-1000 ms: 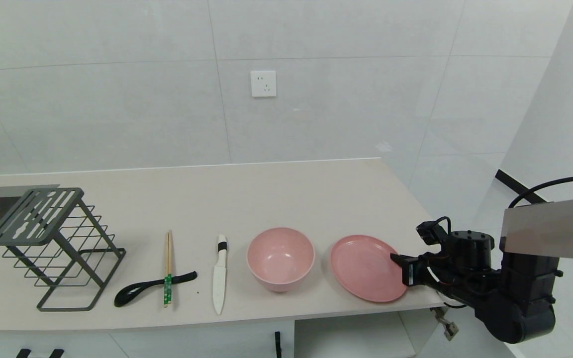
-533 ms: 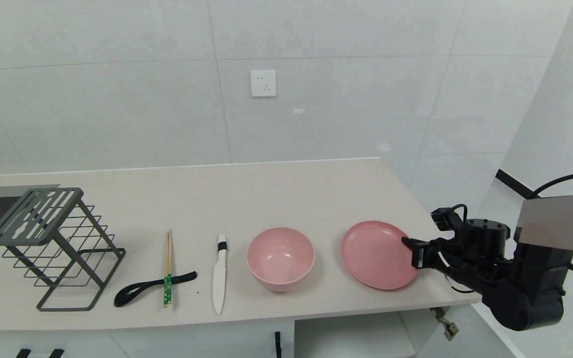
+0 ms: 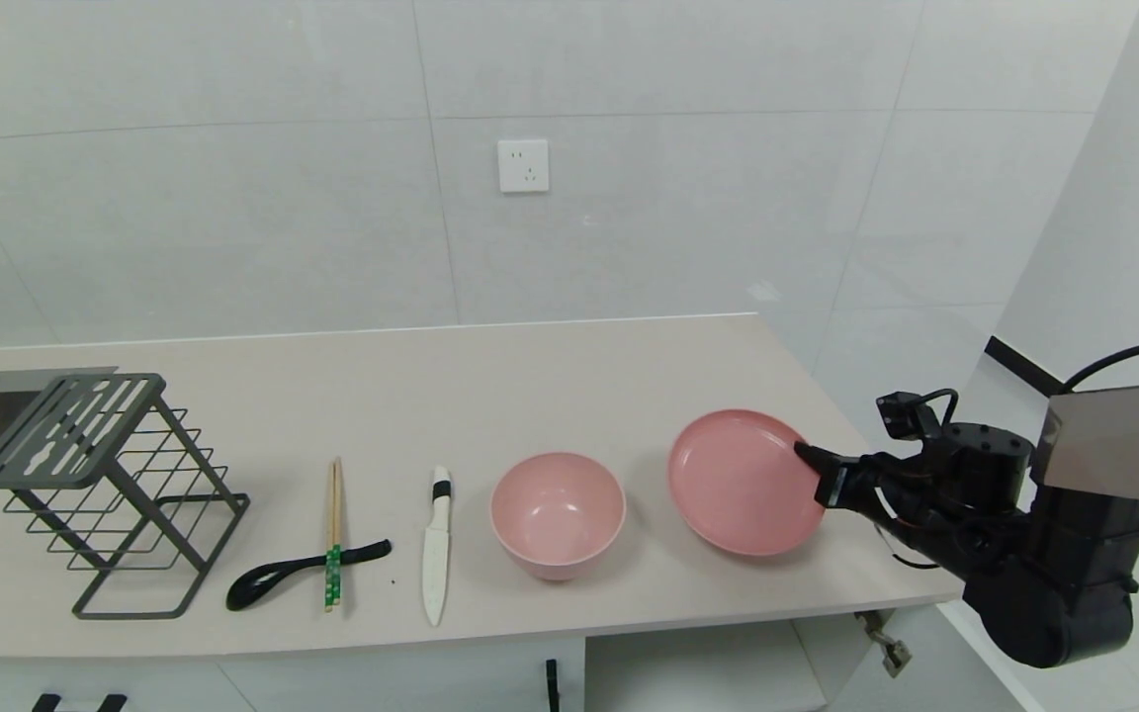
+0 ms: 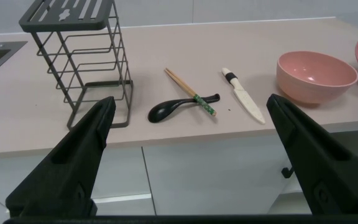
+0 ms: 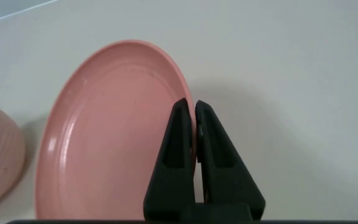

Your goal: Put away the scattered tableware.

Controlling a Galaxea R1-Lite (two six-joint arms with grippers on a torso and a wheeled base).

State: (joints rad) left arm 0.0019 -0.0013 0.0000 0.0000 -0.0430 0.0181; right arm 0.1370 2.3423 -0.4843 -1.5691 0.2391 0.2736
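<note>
Jaws of left gripper (image 4: 190, 104) wide apart, holding nothing, off the table (image 3: 530, 386) front. On the beige table: rack (image 3: 105, 485), spoon (image 3: 273, 578) with chopsticks (image 3: 335, 514) across its handle, knife (image 3: 438, 554), bowl (image 3: 558, 514). Plate (image 3: 743, 485) tilted, just right of bowl; right gripper (image 3: 812, 460) jaws clamped on its rim. White tiled wall (image 3: 233, 198), socket (image 3: 523, 165).

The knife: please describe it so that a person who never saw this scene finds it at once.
On the beige counter, tableware lies in a row near the front edge. The knife lies flat between the chopsticks and the pink bowl, touching neither. It alone is cream-white, with a black band on its handle.
</note>
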